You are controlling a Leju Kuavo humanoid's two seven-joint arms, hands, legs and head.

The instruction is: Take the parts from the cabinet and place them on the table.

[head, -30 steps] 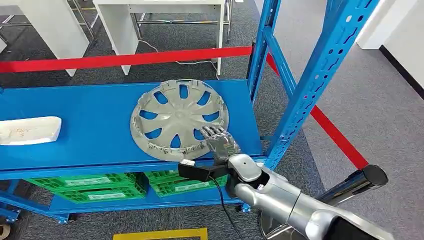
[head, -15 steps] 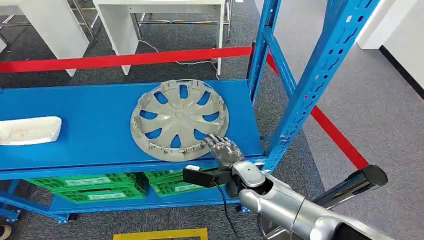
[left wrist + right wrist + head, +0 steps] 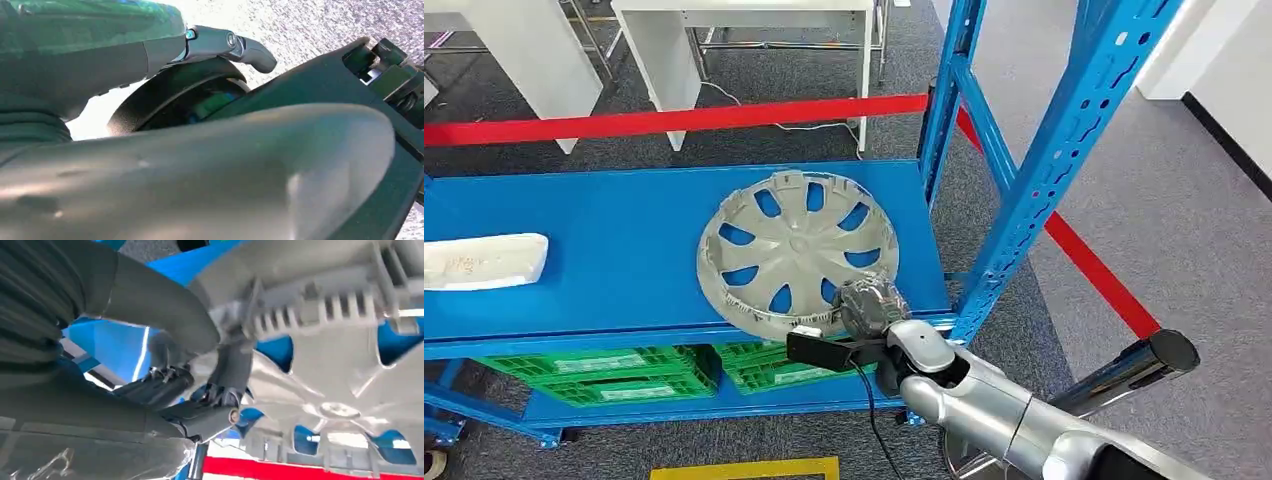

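Observation:
A grey plastic hubcap (image 3: 799, 250) lies inner side up on the blue shelf (image 3: 604, 250) of the cabinet, its near rim at the shelf's front edge. My right hand (image 3: 869, 305) grips that near rim from the front right, fingers curled around it. In the right wrist view the thick thumb (image 3: 155, 315) lies over the ribbed rim of the hubcap (image 3: 340, 390), and the darker fingers (image 3: 222, 390) hook in from the other side. My left hand (image 3: 150, 55) hangs by my body with a finger (image 3: 250, 50) stretched out and nothing in it.
A white foam piece (image 3: 484, 260) lies at the shelf's left end. The blue upright post (image 3: 1044, 170) rises just right of my right hand. Green crates (image 3: 624, 368) sit on the lower shelf. Red barrier tape (image 3: 674, 120) and white tables (image 3: 744, 30) stand behind the cabinet.
My right hand's fingers, flat on the rim before, have drawn back and curled around it. The hubcap has slid a little to the right and toward the shelf's front edge.

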